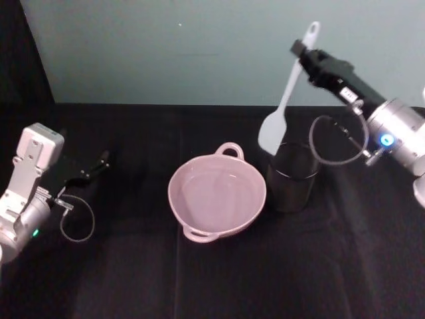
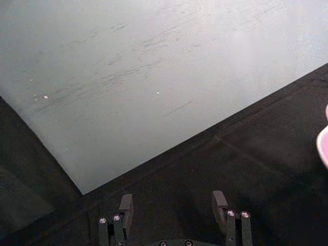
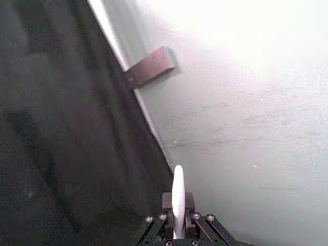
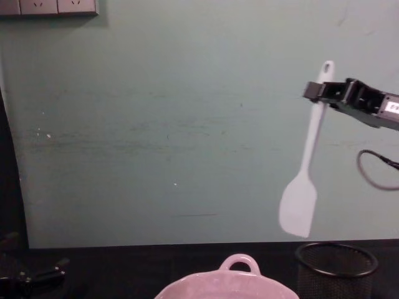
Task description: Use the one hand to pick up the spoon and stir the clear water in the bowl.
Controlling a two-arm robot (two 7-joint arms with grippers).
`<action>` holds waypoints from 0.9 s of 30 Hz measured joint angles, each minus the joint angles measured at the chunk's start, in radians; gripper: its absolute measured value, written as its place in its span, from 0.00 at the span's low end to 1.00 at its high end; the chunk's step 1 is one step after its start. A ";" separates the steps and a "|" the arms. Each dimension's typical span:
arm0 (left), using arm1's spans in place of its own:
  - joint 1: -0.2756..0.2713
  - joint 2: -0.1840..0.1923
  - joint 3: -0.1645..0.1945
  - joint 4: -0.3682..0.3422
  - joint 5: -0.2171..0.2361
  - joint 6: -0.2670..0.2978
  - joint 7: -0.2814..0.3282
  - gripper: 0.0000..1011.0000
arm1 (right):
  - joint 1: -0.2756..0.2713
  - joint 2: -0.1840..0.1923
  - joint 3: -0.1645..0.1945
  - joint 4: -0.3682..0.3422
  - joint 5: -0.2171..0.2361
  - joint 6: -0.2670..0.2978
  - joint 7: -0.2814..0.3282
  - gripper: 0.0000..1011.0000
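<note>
Holding the spoon (image 1: 289, 86) blade-down above the mesh cup (image 1: 292, 176), right of the bowl (image 1: 174, 199), pinched near its holed end in the right gripper (image 1: 299, 52). Risks swivelling in so high a pinch and clipping either rim. Leaving the left gripper (image 2: 174, 205) spread, idle far left.

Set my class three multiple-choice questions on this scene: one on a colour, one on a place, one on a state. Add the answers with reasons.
1. What colour is the bowl? A black. B pink. C green.
2. Where is the spoon's blade? A in the bowl. B flat on the table. C hanging in the air.
3. How are the left gripper's fingers? A open. B shut on the spoon. C shut on the bowl's handle.

Answers:
1 B: its rim and wall are pale pink.
2 C: the right gripper holds the handle high, the blade clear of bowl and cup.
3 A: a wide gap shows between them, holding nothing.
</note>
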 joint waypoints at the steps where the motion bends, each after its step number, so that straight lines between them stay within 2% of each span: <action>1: 0.000 0.000 0.000 0.000 0.000 0.000 0.000 1.00 | 0.005 -0.001 0.004 0.010 0.011 0.008 -0.002 0.12; 5: 0.000 0.000 0.000 0.000 0.000 0.000 0.000 1.00 | 0.039 -0.005 0.025 0.079 0.067 0.049 -0.022 0.12; 13: 0.000 0.000 0.000 0.000 0.000 0.000 0.000 1.00 | 0.081 0.003 0.017 0.169 0.086 0.057 -0.034 0.12; 22: 0.000 0.000 0.000 0.000 0.000 0.000 0.000 1.00 | 0.083 0.017 -0.004 0.206 0.107 0.062 -0.031 0.12; 27: 0.000 0.000 0.000 0.000 0.000 0.000 0.000 1.00 | 0.080 0.026 -0.015 0.229 0.133 0.073 -0.010 0.12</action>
